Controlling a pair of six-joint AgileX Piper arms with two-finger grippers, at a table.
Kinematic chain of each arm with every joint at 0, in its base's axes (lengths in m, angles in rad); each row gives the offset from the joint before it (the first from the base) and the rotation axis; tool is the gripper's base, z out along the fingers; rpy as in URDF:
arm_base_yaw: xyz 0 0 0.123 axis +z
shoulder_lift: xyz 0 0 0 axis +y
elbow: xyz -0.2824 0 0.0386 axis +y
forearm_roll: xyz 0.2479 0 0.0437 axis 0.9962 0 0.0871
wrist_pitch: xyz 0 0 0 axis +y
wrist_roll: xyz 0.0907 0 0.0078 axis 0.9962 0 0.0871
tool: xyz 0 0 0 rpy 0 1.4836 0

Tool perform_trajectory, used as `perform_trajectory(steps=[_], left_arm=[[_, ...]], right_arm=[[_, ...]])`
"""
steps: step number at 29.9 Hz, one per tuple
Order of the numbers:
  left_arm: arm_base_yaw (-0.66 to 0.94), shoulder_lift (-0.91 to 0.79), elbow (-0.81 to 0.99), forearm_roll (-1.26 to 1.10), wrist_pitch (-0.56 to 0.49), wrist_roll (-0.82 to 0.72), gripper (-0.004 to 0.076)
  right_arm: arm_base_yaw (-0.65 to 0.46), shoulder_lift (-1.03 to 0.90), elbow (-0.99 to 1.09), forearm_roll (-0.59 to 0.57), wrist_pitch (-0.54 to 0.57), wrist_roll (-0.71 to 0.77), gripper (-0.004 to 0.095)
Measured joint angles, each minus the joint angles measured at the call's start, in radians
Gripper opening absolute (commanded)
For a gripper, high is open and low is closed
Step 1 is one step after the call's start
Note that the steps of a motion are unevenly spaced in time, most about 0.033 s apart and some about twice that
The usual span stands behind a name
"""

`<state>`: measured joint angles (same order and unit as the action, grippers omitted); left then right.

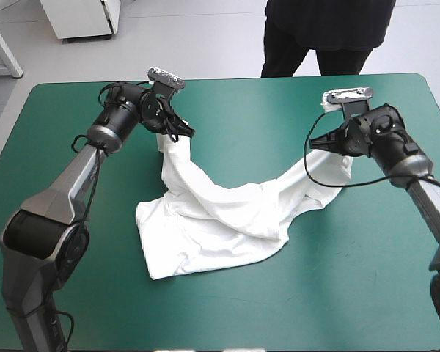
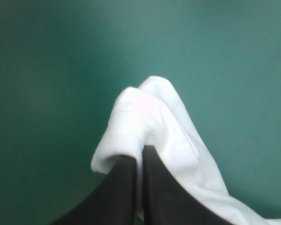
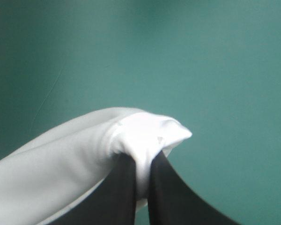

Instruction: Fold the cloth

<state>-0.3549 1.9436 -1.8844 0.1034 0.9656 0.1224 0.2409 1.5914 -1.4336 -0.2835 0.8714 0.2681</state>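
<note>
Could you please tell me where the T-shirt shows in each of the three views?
High view: the T-shirt sags mid-table, its two ends held up by the left gripper and right gripper.
Left wrist view: a bunched end pinched in the left gripper.
Right wrist view: another end pinched in the right gripper.
Shared landmark: the teal-green cover.

Bare counter lies open near, left and right; the T-shirt hung between left hand and right hand bars the middle.
</note>
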Motion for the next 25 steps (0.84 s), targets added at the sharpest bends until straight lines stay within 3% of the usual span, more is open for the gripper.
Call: perform_trajectory(steps=[8, 11, 13, 16, 19, 21, 25], left_arm=[[0.030, 0.225, -0.157, 0.007, -0.010, -0.032, -0.0021], [0.030, 0.261, -0.167, 0.006, -0.017, -0.032, 0.0018], [0.030, 0.266, -0.167, 0.006, -0.014, -0.032, 0.0119], [0.030, 0.263, -0.170, 0.009, -0.010, -0.032, 0.0351], [0.030, 0.242, -0.171, 0.010, -0.001, -0.031, 0.0532], [0.030, 0.218, -0.172, 0.010, 0.022, -0.031, 0.0540], [0.030, 0.172, -0.176, 0.016, 0.093, -0.032, 0.0461]], right_arm=[[-0.076, 0.261, -0.173, 0.145, -0.031, -0.095, -0.0014], [-0.079, 0.337, -0.234, 0.166, 0.011, -0.111, 0.0059], [-0.082, 0.366, -0.263, 0.192, 0.043, -0.123, 0.0185], [-0.092, 0.377, -0.285, 0.260, 0.074, -0.165, 0.0438], [-0.097, 0.374, -0.307, 0.284, 0.101, -0.182, 0.0561], [-0.101, 0.368, -0.320, 0.291, 0.119, -0.184, 0.0536], [-0.105, 0.332, -0.327, 0.284, 0.135, -0.185, 0.0476]])
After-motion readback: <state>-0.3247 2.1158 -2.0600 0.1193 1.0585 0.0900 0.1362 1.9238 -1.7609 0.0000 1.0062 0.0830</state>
